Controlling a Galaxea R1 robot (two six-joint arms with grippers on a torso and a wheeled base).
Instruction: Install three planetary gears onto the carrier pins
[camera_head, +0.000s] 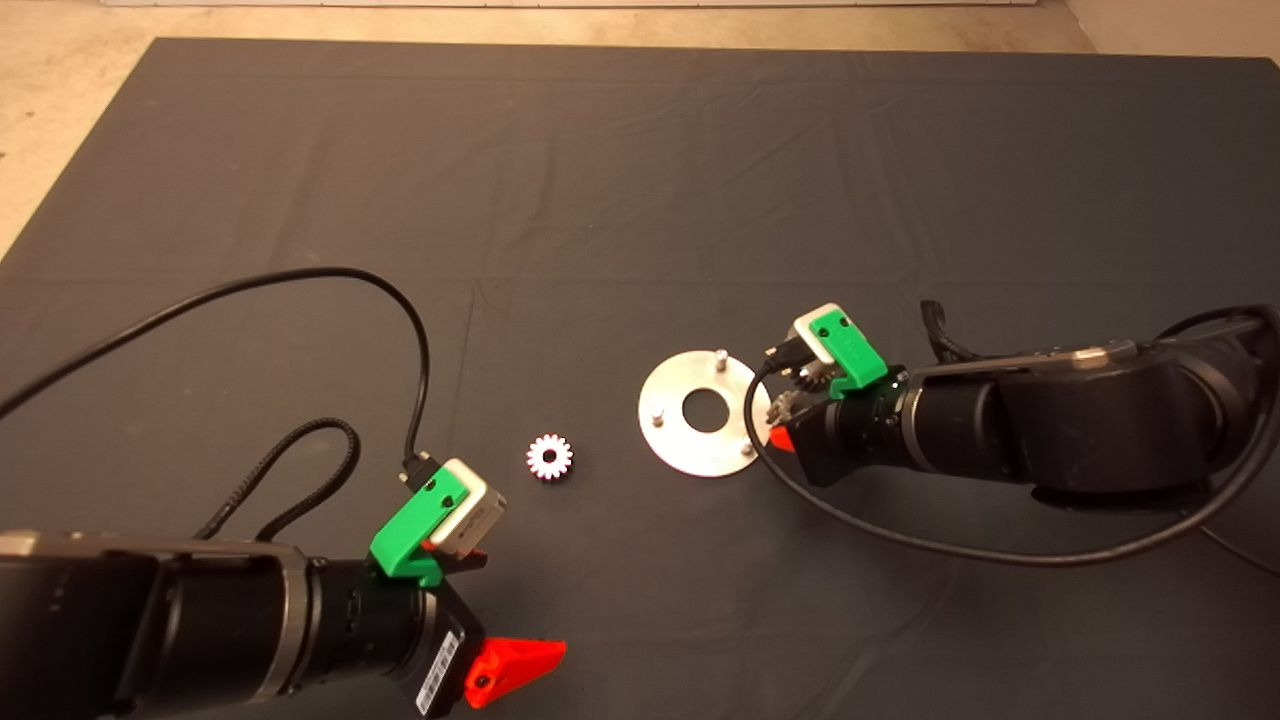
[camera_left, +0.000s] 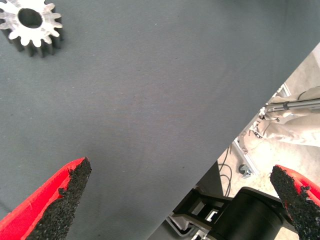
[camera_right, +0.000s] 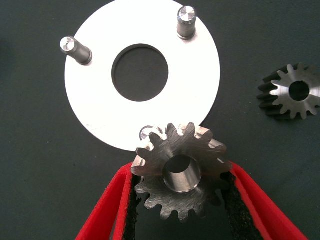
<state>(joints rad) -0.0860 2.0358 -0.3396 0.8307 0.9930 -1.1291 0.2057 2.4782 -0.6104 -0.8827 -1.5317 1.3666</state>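
The aluminium disc (camera_head: 680, 440) (camera_right: 100, 110) lies on the mat right of centre, and its three carrier pins are bare. Two pins (camera_right: 185, 21) (camera_right: 74, 48) stand free. The third pin (camera_right: 146, 132) peeps out from under a dark gear (camera_right: 180, 172) (camera_head: 783, 405). My right gripper (camera_right: 182, 175) (camera_head: 788, 415) is shut on that gear at the disc's right rim, with the gear's hole short of the pin. A second dark gear (camera_right: 292, 92) lies on the mat beside the disc. The bright gear (camera_head: 549, 457) (camera_left: 32, 25) lies left of the disc. My left gripper (camera_head: 495, 610) (camera_left: 175, 200) hangs open below it.
A black cable (camera_head: 300, 280) loops over the mat from the left arm, and another (camera_head: 900, 535) curves under the right arm. The mat's edge (camera_left: 260, 110) shows in the left wrist view, with floor and frame parts beyond.
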